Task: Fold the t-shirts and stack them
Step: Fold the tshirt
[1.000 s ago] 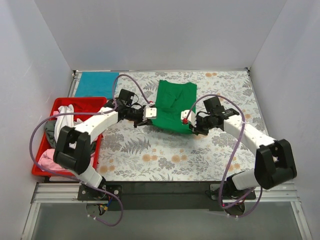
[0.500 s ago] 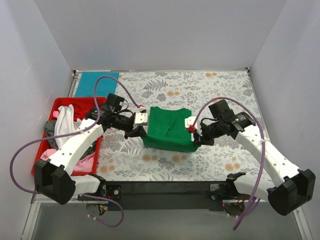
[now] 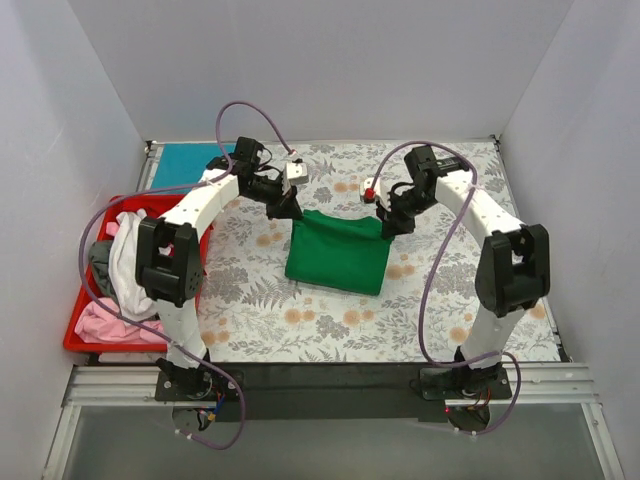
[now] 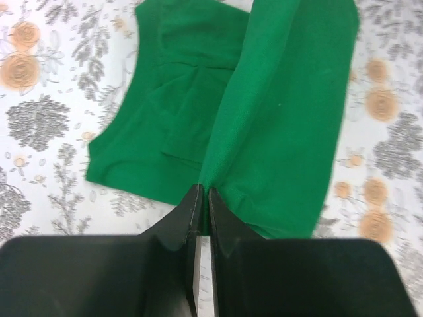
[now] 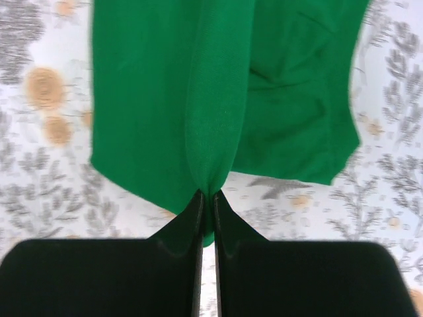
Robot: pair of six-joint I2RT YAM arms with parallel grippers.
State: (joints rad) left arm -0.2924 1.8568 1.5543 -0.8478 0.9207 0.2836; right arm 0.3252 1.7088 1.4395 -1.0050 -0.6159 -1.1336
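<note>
A bright green t-shirt [image 3: 337, 255] lies on the floral table cloth in the middle, its far edge lifted by both grippers. My left gripper [image 3: 290, 209] is shut on the far left corner; the cloth hangs from its jaws in the left wrist view [image 4: 264, 125]. My right gripper [image 3: 386, 222] is shut on the far right corner, and the pinched cloth shows in the right wrist view [image 5: 198, 99]. A teal-blue shirt [image 3: 187, 165] lies flat at the far left corner. White [image 3: 128, 262], pink [image 3: 108, 322] and dark grey [image 3: 100, 255] shirts lie in the red tray.
The red plastic tray [image 3: 75, 335] stands at the left edge. White walls enclose the table at the back and sides. Purple cables loop above both arms. The black base rail runs along the near edge.
Both grippers have carried the shirt's held edge from the near side up and toward the far side. The green shirt now lies as a smaller rectangle in the middle.
</note>
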